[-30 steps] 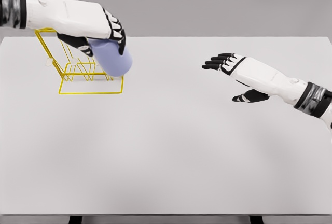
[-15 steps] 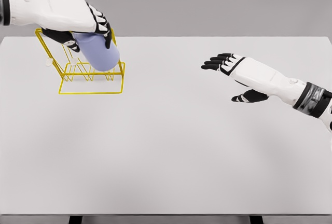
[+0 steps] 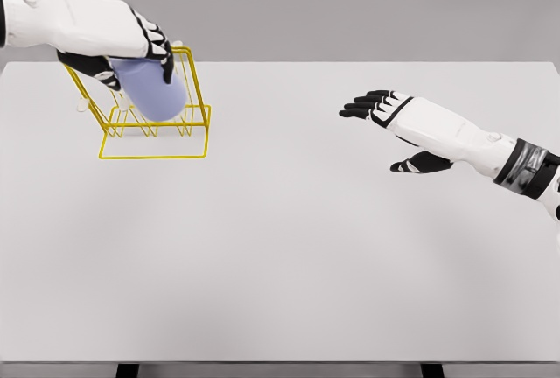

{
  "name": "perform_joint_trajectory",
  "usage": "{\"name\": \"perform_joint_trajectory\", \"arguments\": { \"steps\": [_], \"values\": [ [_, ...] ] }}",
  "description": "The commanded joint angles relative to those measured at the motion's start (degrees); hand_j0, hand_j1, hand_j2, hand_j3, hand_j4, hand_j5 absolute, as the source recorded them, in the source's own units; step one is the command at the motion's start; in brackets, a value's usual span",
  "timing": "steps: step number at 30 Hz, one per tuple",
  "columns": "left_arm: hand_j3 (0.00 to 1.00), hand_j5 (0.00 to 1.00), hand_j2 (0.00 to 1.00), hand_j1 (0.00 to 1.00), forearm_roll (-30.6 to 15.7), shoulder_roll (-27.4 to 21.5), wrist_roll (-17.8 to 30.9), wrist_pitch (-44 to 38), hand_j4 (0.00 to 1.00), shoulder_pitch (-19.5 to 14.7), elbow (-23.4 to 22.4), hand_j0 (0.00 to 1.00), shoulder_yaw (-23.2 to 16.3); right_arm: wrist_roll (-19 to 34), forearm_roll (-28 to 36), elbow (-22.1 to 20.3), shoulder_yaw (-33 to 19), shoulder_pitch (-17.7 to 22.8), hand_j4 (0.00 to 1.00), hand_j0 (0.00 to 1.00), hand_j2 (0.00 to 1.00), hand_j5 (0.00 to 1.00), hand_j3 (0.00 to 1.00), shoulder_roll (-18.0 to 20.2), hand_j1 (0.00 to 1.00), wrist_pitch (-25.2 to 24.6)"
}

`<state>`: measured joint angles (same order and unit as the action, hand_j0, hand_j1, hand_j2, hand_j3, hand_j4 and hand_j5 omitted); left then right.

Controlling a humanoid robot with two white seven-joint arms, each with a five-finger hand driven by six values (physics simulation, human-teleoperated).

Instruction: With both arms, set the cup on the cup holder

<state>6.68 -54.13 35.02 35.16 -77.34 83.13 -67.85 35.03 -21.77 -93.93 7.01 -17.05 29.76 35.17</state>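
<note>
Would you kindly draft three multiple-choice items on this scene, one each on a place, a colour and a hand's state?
1. Where is the cup?
A. at the wire holder, far left
B. table centre
C. under the right hand

2. What colour is the holder?
A. red
B. yellow
C. black

3. What is the left hand doing?
A. resting flat
B. gripping the cup
C. pointing upward

Key: 1 A, the cup overlaps the wire frame; 2 B, the wires are yellow; 3 B, its fingers wrap the cup, while the right hand is open.
</note>
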Motion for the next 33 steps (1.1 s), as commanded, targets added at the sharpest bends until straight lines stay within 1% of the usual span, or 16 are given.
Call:
{"name": "perform_joint_trajectory", "arguments": {
  "steps": [1,7,9,11,12,18,19,20,22,24,26,27,29,31,32,33],
  "values": [
    [0.55,0.55,0.55,0.55,0.09,0.07,-0.02,-0.16,0.55,0.09,-0.34,0.55,0.09,-0.03,0.41,-0.02,0.02,0.00,1.00,1.00,1.00,1.00,1.00,0.03,1.00,-0.17],
    [0.55,0.55,0.55,0.55,0.71,0.78,-0.02,-0.16,0.55,2.02,-1.57,0.55,0.09,-0.03,0.41,-0.02,0.02,0.00,1.00,1.00,1.00,1.00,1.00,0.03,1.00,-0.17],
    [0.60,0.60,0.60,0.60,0.97,1.39,-0.02,-0.16,0.60,2.29,-2.45,0.60,0.17,-0.03,0.41,-0.02,0.02,0.00,1.00,1.00,1.00,1.00,1.00,0.03,1.00,-0.17],
    [0.90,0.90,0.90,0.90,0.88,1.48,-0.02,-0.16,0.90,2.20,-2.45,0.90,0.26,-0.03,0.41,-0.02,0.02,0.00,1.00,1.00,1.00,1.00,1.00,0.03,1.00,-0.17],
    [0.97,0.97,0.97,0.97,0.71,1.48,-0.02,-0.16,0.97,2.20,-2.45,0.97,0.26,-0.03,0.41,-0.02,-0.07,0.00,1.00,1.00,1.00,1.00,1.00,0.03,1.00,-0.17],
    [1.00,1.00,1.00,1.00,0.18,1.31,-0.02,-0.16,1.00,2.29,-1.65,1.00,0.97,-0.03,0.41,-0.02,0.02,0.00,1.00,1.00,1.00,1.00,1.00,0.03,1.00,-0.17],
    [1.00,1.00,1.00,1.00,-0.08,0.87,-0.02,-0.16,1.00,2.29,-0.87,1.00,1.14,-0.03,0.41,-0.02,0.02,0.00,1.00,1.00,1.00,1.00,1.00,0.03,1.00,-0.17],
    [1.00,1.00,1.00,1.00,-0.35,0.43,-0.02,-0.16,1.00,2.37,1.94,1.00,2.19,-0.03,0.41,-0.02,0.02,0.00,1.00,1.00,1.00,1.00,1.00,0.03,1.00,-0.17],
    [1.00,1.00,1.00,1.00,-9.03,-3.53,-0.02,-0.16,1.00,2.55,6.60,1.00,3.60,-0.03,0.41,-0.02,0.02,0.00,1.00,1.00,1.00,1.00,1.00,0.03,1.00,-0.17],
    [1.00,1.00,1.00,1.00,-21.17,-4.14,-0.02,-0.16,1.00,2.64,9.07,1.00,3.60,-0.03,0.41,-0.02,0.02,0.00,1.00,1.00,1.00,1.00,1.00,0.03,1.00,-0.17],
    [1.00,1.00,1.00,1.00,-26.79,-6.86,-0.02,-0.16,1.00,2.64,12.40,1.00,3.52,-0.03,0.41,-0.02,0.02,0.00,1.00,1.00,1.00,1.00,1.00,0.03,1.00,-0.17],
    [1.00,1.00,1.00,1.00,-34.24,-9.84,-0.02,-0.16,1.00,4.73,15.12,1.00,3.51,-0.03,0.41,-0.02,0.02,0.00,1.00,1.00,1.00,1.00,1.00,0.03,1.00,-0.17],
    [1.00,1.00,1.00,1.00,-44.09,-12.93,-0.02,-0.16,1.00,8.51,17.59,1.00,3.25,-0.03,0.41,-0.02,0.02,0.00,1.00,1.00,1.00,1.00,1.00,0.03,1.00,-0.17],
    [1.00,1.00,1.00,1.00,-49.64,-13.46,-0.02,-0.16,1.00,11.69,18.21,1.00,3.16,-0.03,0.41,-0.02,0.02,0.00,1.00,1.00,1.00,1.00,1.00,0.03,1.00,-0.17],
    [1.00,1.00,1.00,1.00,-51.05,-13.46,-0.02,-0.16,1.00,12.48,18.30,1.00,3.08,-0.03,0.41,-0.02,-0.07,0.00,1.00,1.00,1.00,1.00,1.00,0.03,1.00,-0.17],
    [1.00,1.00,1.00,1.00,-54.13,-13.55,-0.02,-0.16,1.00,14.67,18.30,1.00,3.08,-0.03,0.41,-0.02,-0.07,0.00,1.00,1.00,1.00,1.00,1.00,0.12,1.00,-0.17]
  ]
}}
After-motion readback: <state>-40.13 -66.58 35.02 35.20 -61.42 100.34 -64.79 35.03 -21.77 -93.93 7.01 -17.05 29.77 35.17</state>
